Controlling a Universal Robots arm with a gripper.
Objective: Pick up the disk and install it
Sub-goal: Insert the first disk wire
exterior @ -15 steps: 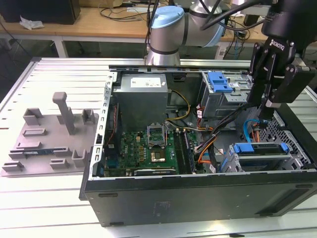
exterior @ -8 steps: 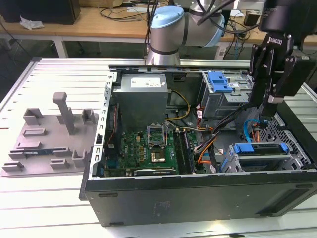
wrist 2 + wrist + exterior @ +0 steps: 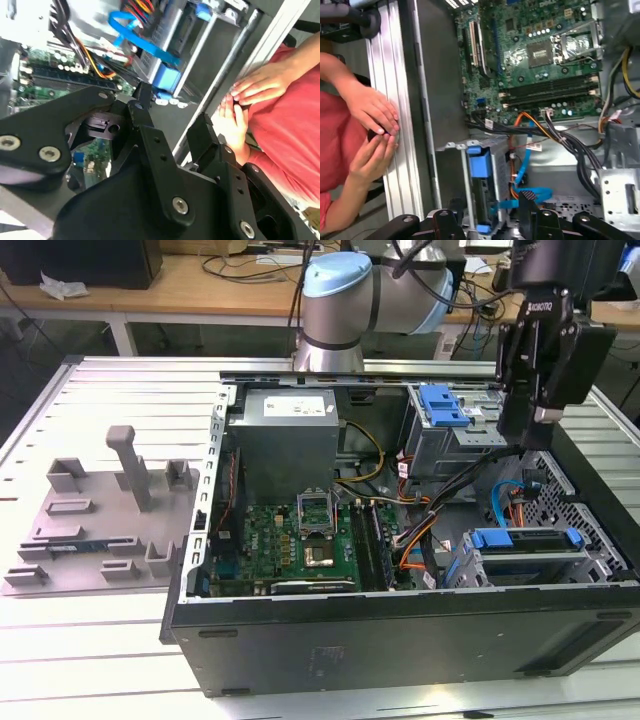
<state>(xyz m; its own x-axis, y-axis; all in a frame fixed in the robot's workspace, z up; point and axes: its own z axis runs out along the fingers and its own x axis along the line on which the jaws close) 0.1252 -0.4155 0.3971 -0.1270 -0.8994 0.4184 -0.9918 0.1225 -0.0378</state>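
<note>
The disk [image 3: 525, 540], framed by its blue carrier bracket, sits in the drive bay at the near corner of the open computer case [image 3: 400, 640], on the exterior view's right. Its blue bracket end [image 3: 480, 165] shows in both wrist views [image 3: 165, 77]. My gripper [image 3: 517, 435] hangs above the case, over and behind that bay and apart from the disk. In both wrist views the gripper [image 3: 172, 117] is open, its black fingers [image 3: 527, 200] spread with nothing between them.
A second blue bracket [image 3: 445, 405] sits in the upper bay. The motherboard [image 3: 300, 535], power supply [image 3: 285, 435] and bundled cables [image 3: 430, 520] are inside the case. A grey fixture [image 3: 100, 520] lies at the exterior view's left. A person's hands [image 3: 375, 130] rest on the table rail beside the case wall.
</note>
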